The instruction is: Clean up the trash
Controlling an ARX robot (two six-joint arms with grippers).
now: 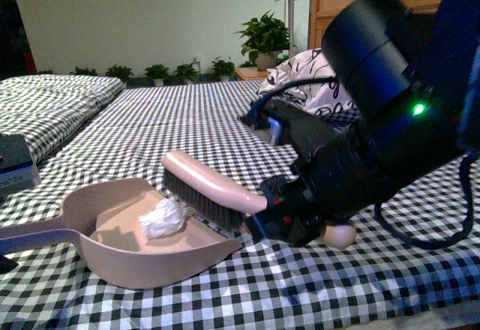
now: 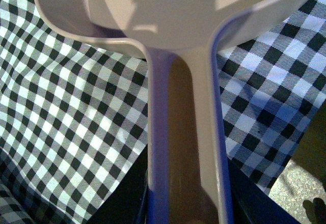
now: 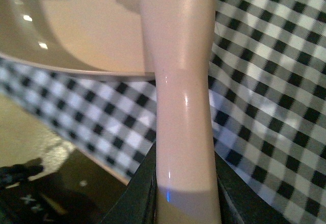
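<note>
Resting inside the beige dustpan (image 1: 124,244), the wad of white tissue (image 1: 163,220) sits near the middle of the pan's floor, just beside the dark bristles of the brush (image 1: 206,187). The brush lies at the pan's open edge with its bristles down and its pink back up, its handle running toward the right arm.

The right hand (image 1: 281,210) is closed around the brush handle; in the right wrist view the pink handle (image 3: 183,107) passes between the two dark fingers (image 3: 140,198), which press against it on both sides. A rounded pink end of the handle shows past the hand in the front view.

The left hand (image 2: 188,211) holds the dustpan by its long handle (image 2: 186,132); in the left wrist view the handle runs between the dark fingers (image 2: 122,198) at the frame's lower edge, and the pan's bowl spreads out beyond. In the front view the handle reaches the left edge, and the left hand itself is only partly in frame.

Everything sits on a bed covered in a black-and-white checked cloth (image 1: 315,285). A patterned pillow (image 1: 319,75) lies behind the right arm, and potted plants (image 1: 262,41) line the far wall.
</note>
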